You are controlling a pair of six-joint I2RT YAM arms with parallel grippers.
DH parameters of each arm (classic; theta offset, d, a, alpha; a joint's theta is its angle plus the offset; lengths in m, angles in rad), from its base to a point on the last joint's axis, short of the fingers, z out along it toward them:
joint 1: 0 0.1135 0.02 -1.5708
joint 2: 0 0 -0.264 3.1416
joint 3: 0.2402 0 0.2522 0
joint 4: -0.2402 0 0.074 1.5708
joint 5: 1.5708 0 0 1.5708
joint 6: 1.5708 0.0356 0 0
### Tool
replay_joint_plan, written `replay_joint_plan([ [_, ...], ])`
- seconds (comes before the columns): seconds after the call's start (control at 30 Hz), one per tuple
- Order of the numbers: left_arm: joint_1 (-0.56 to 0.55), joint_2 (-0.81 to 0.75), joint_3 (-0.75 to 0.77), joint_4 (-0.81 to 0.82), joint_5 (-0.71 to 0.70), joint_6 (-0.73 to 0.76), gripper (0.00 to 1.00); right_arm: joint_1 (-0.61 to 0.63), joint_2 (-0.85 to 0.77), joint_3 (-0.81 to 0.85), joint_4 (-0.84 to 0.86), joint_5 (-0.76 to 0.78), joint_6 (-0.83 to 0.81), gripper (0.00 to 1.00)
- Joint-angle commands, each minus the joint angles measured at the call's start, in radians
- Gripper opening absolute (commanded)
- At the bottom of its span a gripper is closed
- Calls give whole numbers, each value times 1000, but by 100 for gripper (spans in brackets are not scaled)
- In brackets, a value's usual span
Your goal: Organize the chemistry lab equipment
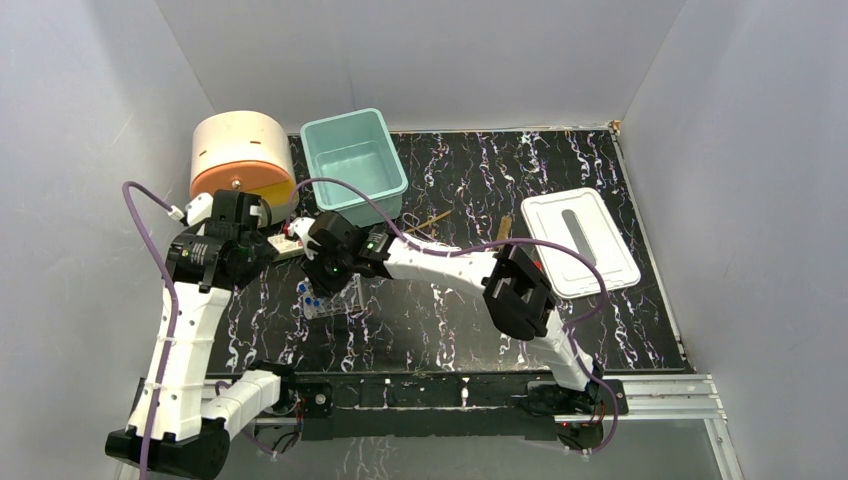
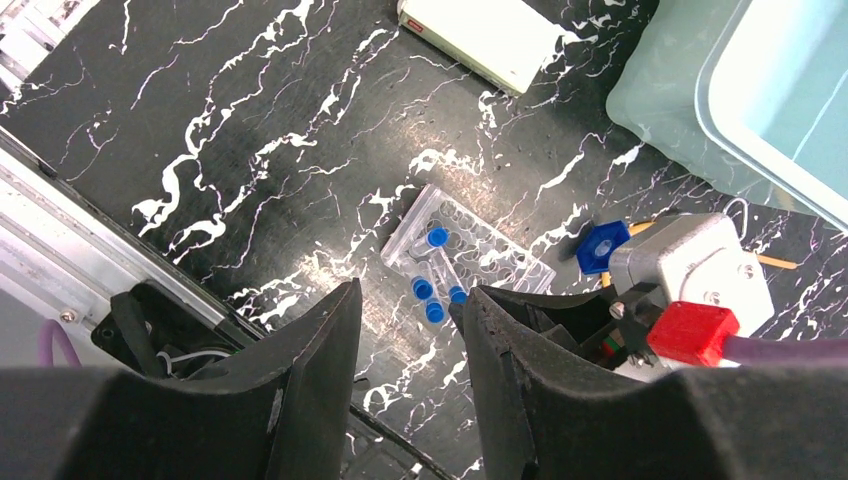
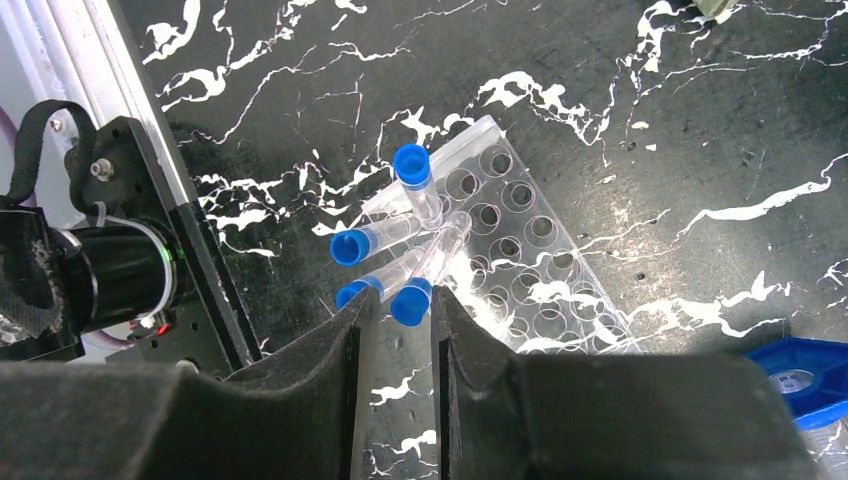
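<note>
What matters for the coming move is how the four blue-capped clear plastic vials (image 3: pixel 350 246) lie against the right gripper (image 3: pixel 402 298). They are not upright. They lie loose across the left end of the clear plastic rack (image 3: pixel 520 270) in a fan, three with caps towards the gripper or to its left and one with its cap pointing away.

One vial (image 3: pixel 440 255) has its cap right at the mouth of the gripper, between the two fingertips. Its long axis slants away to the right instead of lining up with the gap. The right gripper's fingers are apart by a narrow gap, barely wider than that cap. We see a sliver of space beside the cap, so we judge nothing is clamped yet. The other caps lie just to the gripper's left and ahead of it.

The right arm is plainly the nearer one. It reaches across the black marbled table (image 3: pixel 700 150) to the left side with its elbow bent and its wrist tipped down over the rack. The left gripper (image 2: pixel 412 297) hangs higher and well apart, its fingers spread and empty, and the rack shows through its gap.

We reckon a grasp here needs the wrist turned to match the slant, or the cap may slip sideways.
</note>
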Motion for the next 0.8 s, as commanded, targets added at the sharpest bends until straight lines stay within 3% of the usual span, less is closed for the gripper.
replay_joint_plan([
  [0.0,1,-16,39,-24,-64,-11,42,2,9,46,20,15,-5,34],
  [0.37,1,-41,70,-42,-135,-29,40,-11,-125,-142,124,70,45,46],
  [0.57,1,-44,47,-27,-113,-21,41,-12,-159,-214,150,65,48,45],
  [0.77,1,-43,30,-13,-96,-18,41,-12,-92,-138,113,40,28,38],
])
